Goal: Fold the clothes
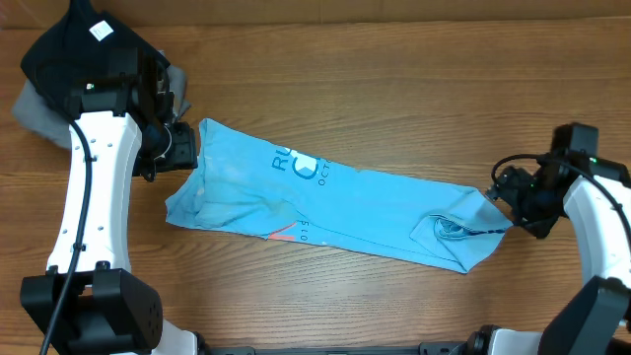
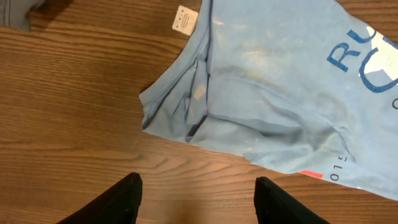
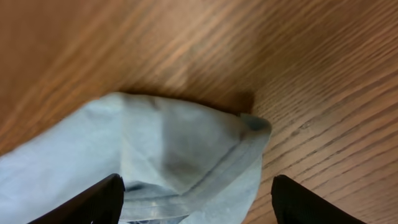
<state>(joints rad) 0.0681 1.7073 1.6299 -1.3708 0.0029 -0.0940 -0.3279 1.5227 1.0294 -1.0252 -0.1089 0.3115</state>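
**Wooden table (image 1: 394, 59), blue shirt (image 1: 375, 207) lying half folded across it**

Brown boards are showing bare under the left pincer (image 2: 198, 193). It is hanging with its two black fingers spread wide and nothing between them, just short of the shirt's bunched sleeve (image 2: 177, 109). The right pincer (image 3: 199, 193) is standing open too, its fingers straddling the shirt's far corner without pinching it (the hem is lying flat on the wood between them). Outward from both, the shirt is stretching as a long slanted band across the middle of the table, with one pincer at each end. A grey garment (image 1: 25, 108) is lying apart at the far left edge.

Trouble is most likely coming from the cloth itself. If the left pincer is closing where it hangs, it is catching only air. If the right one is nipping just the top layer of the doubled hem, the lower layer is staying behind and the band is opening out. The smooth tabletop is giving little hold, so the whole shirt may be sliding rather than folding.

Thin, soft and limp, the fabric is holding shallow creases at the sleeve and a stitched ridge along the hem. Dark blue and white lettering (image 1: 296, 168) is facing up, and a small white neck tag (image 2: 185, 20) is poking out at the collar.
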